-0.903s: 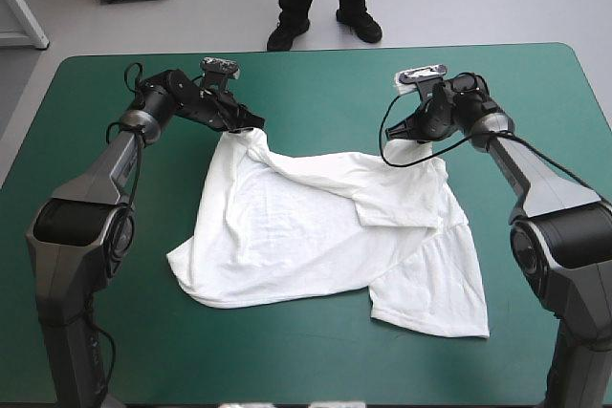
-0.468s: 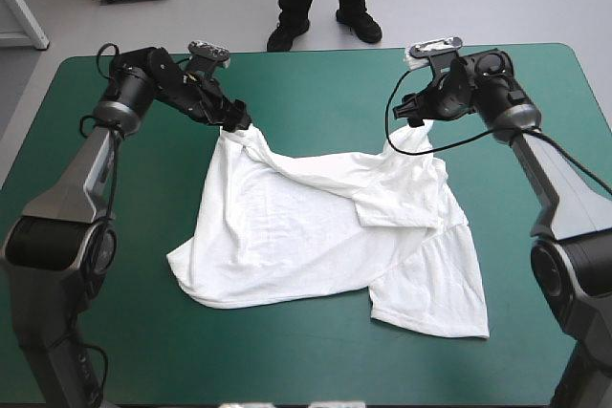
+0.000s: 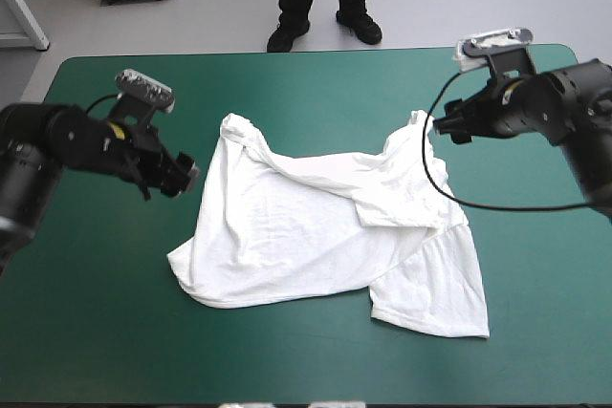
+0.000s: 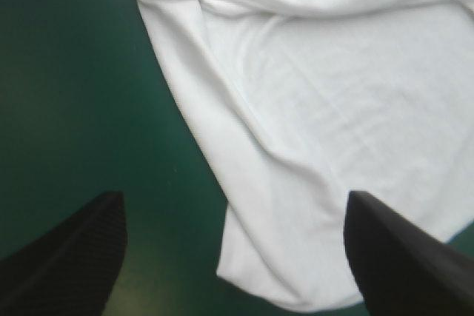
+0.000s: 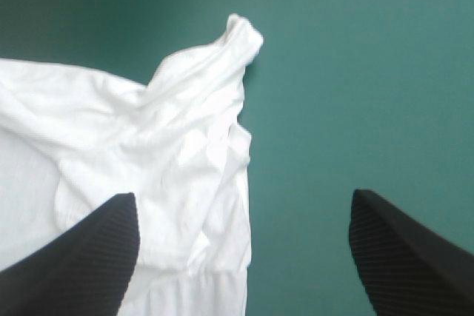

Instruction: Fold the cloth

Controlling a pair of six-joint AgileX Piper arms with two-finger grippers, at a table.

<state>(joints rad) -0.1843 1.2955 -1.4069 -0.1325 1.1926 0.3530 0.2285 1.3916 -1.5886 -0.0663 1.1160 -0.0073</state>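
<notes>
- White T-shirt spread but rumpled at the middle of the teal-green table, with loose folds across the far half
- Left gripper released, jaws wide apart, holding nothing, near the T-shirt's left edge, not touching
- Right gripper released too, jaws wide apart, just beside the peaked far-right corner of the T-shirt

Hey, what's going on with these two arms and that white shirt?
Two robot arms are meant to fold a white T-shirt, which lies loosely spread and rumpled on the teal-green table. Neither arm holds it. The left gripper is open beside its left edge, and the right gripper is open next to its peaked far right corner.
</notes>
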